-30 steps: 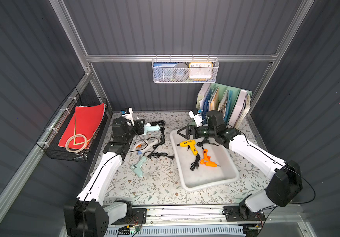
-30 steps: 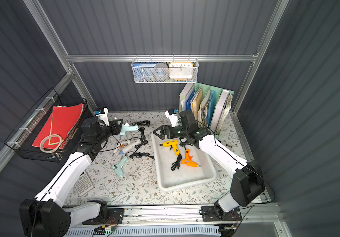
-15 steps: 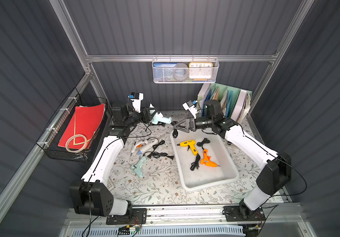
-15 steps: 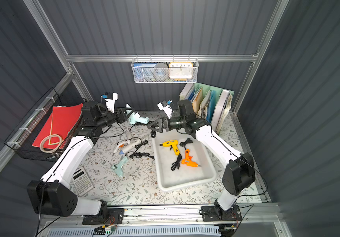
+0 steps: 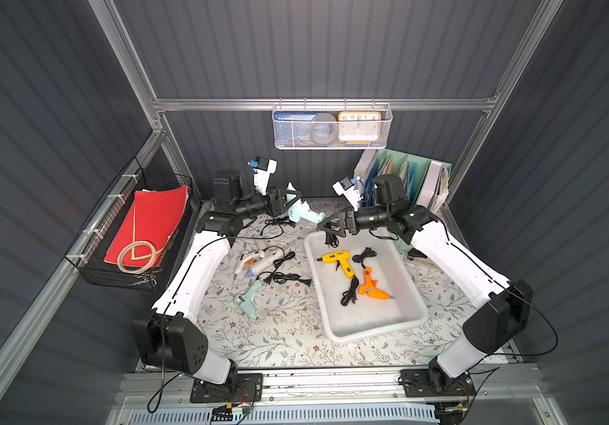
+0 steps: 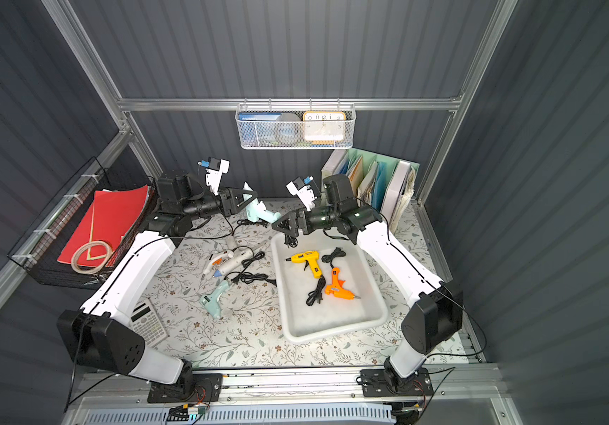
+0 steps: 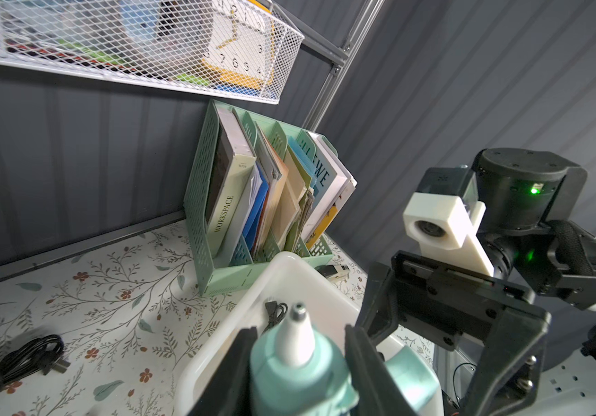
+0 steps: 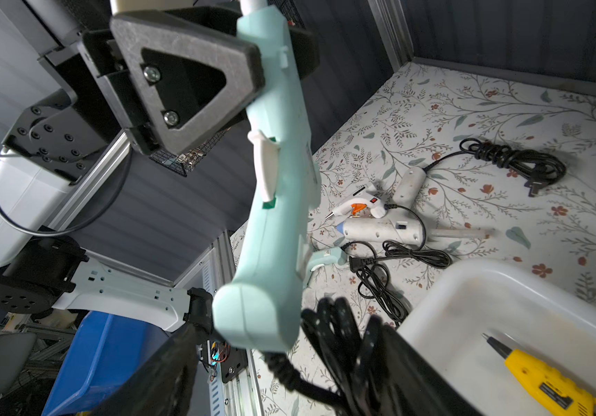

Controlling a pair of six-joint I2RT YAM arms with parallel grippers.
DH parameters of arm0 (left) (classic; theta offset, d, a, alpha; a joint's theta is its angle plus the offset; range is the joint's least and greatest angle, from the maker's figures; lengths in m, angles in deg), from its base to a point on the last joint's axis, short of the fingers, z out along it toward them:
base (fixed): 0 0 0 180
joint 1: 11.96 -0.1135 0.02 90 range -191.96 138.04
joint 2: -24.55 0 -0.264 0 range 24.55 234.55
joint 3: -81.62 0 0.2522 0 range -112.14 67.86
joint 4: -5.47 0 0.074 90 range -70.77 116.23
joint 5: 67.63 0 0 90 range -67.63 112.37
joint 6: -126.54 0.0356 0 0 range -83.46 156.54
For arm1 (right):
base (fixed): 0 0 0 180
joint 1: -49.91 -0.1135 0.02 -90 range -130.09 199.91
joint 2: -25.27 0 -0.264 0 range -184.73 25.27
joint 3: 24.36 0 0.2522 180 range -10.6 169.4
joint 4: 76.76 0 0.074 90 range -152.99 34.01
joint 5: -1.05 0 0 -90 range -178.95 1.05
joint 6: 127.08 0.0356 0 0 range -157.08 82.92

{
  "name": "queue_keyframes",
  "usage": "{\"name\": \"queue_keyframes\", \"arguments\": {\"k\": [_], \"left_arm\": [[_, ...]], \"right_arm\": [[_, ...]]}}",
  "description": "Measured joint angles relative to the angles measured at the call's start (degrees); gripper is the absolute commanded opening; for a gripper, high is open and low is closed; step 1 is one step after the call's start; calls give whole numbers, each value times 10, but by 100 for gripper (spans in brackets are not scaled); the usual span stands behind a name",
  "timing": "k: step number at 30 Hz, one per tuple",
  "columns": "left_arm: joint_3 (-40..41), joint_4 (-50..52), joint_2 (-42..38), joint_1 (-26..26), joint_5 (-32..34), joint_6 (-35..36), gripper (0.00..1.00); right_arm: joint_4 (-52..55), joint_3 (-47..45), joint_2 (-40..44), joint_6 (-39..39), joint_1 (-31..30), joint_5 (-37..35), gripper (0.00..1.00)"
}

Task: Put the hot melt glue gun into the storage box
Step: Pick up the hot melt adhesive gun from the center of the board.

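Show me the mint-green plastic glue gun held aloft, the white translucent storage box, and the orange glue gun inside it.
Held mint-green glue gun (image 5: 309, 216): in a top view, handle.
White translucent storage box (image 5: 369, 316): in a top view, bare floor.
Orange glue gun (image 5: 371, 290): in a top view, body.

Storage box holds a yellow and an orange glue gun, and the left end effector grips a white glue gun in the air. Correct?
Not white: the left end effector grips a mint-green glue gun, clear in the right wrist view. The storage box contents are as stated.
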Motion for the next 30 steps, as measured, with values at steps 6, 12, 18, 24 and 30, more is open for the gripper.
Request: {"name": "queue_keyframes", "arguments": {"k": [6, 12, 18, 24, 30], "left_arm": [[-6, 11, 21, 6, 1, 1, 0], [-19, 12, 36, 15, -1, 1, 0], [-30, 15, 49, 27, -12, 1, 0], [-31, 15, 69, 40, -20, -3, 0], [-45, 15, 100, 56, -30, -10, 0]], "right_arm": [[40, 2, 18, -19, 3, -35, 84], [70, 2, 61, -31, 17, -103, 84], [70, -1, 82, -34, 48, -121, 82], [62, -1, 76, -34, 47, -59, 62], [52, -1, 51, -28, 35, -13, 57]]}}
